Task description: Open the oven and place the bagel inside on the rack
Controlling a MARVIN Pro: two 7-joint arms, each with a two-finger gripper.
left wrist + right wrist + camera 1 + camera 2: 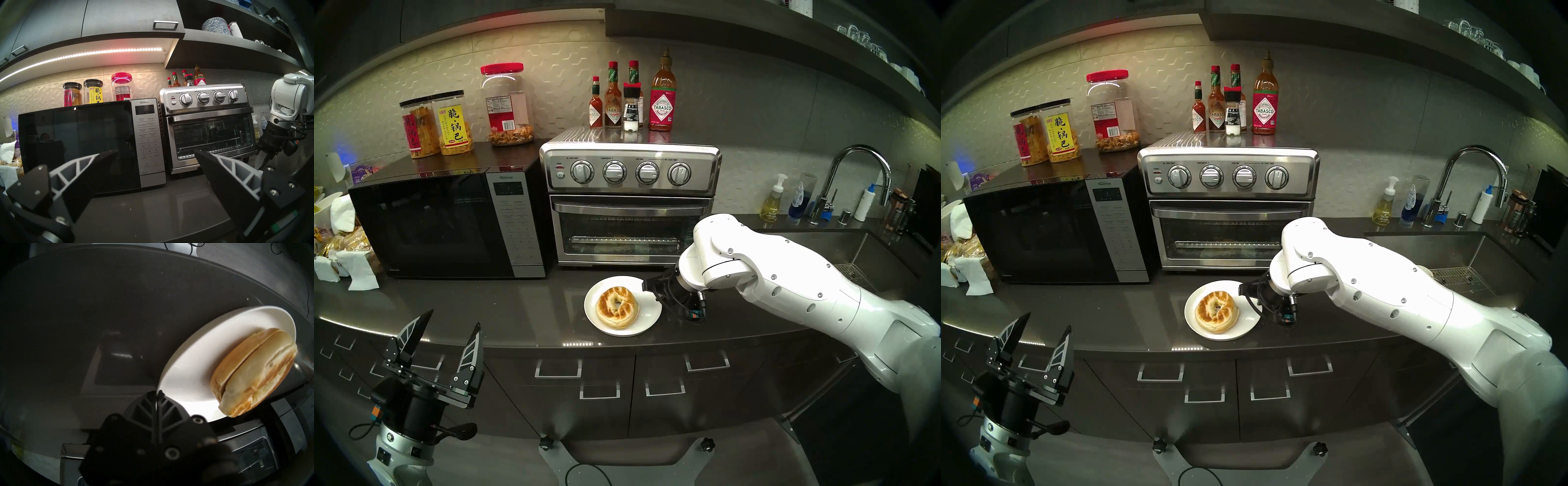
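Note:
The stainless-steel oven point(629, 203) point(1229, 210) point(207, 125) stands at the back of the counter with its glass door closed. Its wire rack point(626, 241) shows through the glass. The toasted bagel point(617, 306) point(1216, 312) point(251, 372) lies on a white plate point(648, 317) point(186, 361) in front of the oven. My right gripper point(644, 284) point(1242, 288) point(157, 393) is shut on the plate's right rim, low over the counter. My left gripper point(453, 319) point(1047, 321) point(156, 151) hangs open before the counter's front edge at the left, pointing toward the microwave.
A black microwave point(449, 224) stands left of the oven with snack jars point(507, 105) on top. Sauce bottles point(633, 98) stand on the oven. To the right are the sink point(873, 251), its faucet point(857, 176) and soap bottles point(772, 200). Bags and paper point(344, 251) crowd the far left.

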